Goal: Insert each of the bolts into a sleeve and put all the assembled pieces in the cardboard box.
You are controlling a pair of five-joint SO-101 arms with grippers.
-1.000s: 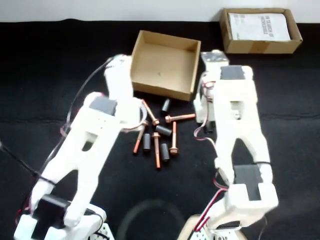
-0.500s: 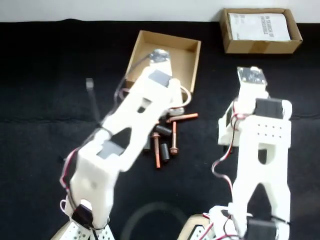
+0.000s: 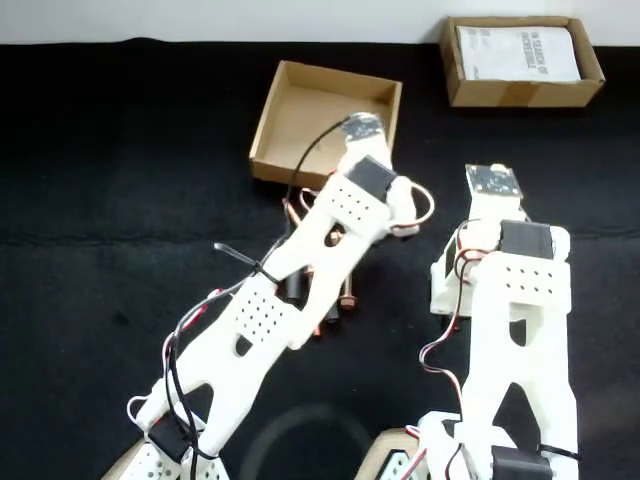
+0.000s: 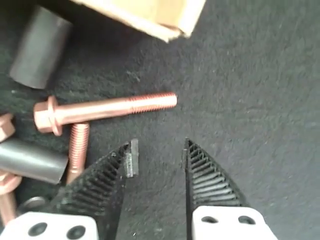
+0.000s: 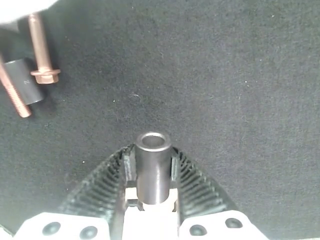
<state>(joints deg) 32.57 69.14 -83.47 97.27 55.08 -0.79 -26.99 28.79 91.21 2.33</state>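
The black-clothed table [image 3: 90, 150] carries everything. In the high view two white arms lie over it. The left arm [image 3: 290, 290] rises from 7 o'clock and slants toward 1 o'clock, with its wrist just off the cardboard box's near corner. The right arm [image 3: 520, 300] rises from 5 o'clock and points to 12, on the 3 o'clock side of the heap.

The open cardboard box [image 3: 320, 115] sits at 12 o'clock with its floor bare. A smaller box [image 3: 500, 95] holding a printed booklet [image 3: 518, 52] stands at 1 o'clock.

Copper bolts [image 3: 347, 290] and dark sleeves [image 3: 295, 285] lie heaped at the table's centre, at 6 o'clock from the cardboard box and partly under the left arm.

The left hand [image 4: 160, 147] has its jaws spread well apart and holds nothing, with bare cloth between them. One bolt [image 4: 105, 109] lies crosswise just beyond the fingertips without touching them. A loose sleeve [image 4: 40, 47] lies near the box's corner, and another [image 4: 30, 160] lies beside a second bolt's shank [image 4: 77, 150].

The right hand [image 5: 153, 156] is clamped on a single sleeve [image 5: 154, 175]. It stands along the jaws and its open bore pokes past the fingertips over bare cloth. Farther off lie a bolt [image 5: 40, 45], a sleeve [image 5: 22, 82] and another bolt [image 5: 12, 90].
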